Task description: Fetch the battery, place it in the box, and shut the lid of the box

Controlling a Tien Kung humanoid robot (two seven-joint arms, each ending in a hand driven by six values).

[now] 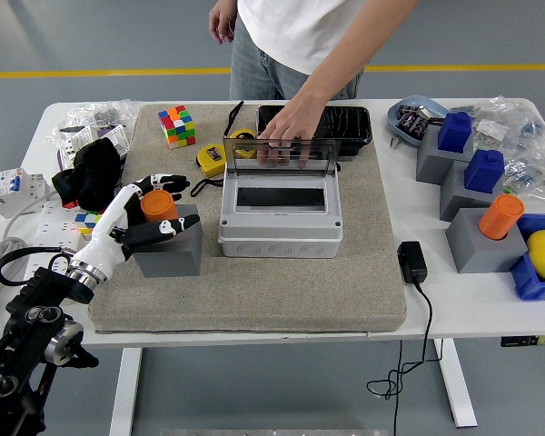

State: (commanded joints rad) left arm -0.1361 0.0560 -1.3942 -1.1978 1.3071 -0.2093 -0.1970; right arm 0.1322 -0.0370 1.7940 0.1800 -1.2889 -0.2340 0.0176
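An orange battery (159, 203) stands in a grey block (168, 252) at the left of the felt mat (254, 300). My left hand (154, 207) is curled around it, fingers behind and thumb in front. The grey box (280, 216) sits mid-mat with its clear lid (280, 150) standing upright. A person's hand (284, 134) rests on the lid's top edge from the far side. My right arm is out of view.
A Rubik's cube (175, 124), yellow tape measure (211, 160) and black tray (314, 123) lie behind the box. Right: grey blocks with blue (483, 169) cubes and an orange (500, 216) cylinder, a blue bin (538, 272), a black adapter (411, 262). Left: black cloth (94, 173).
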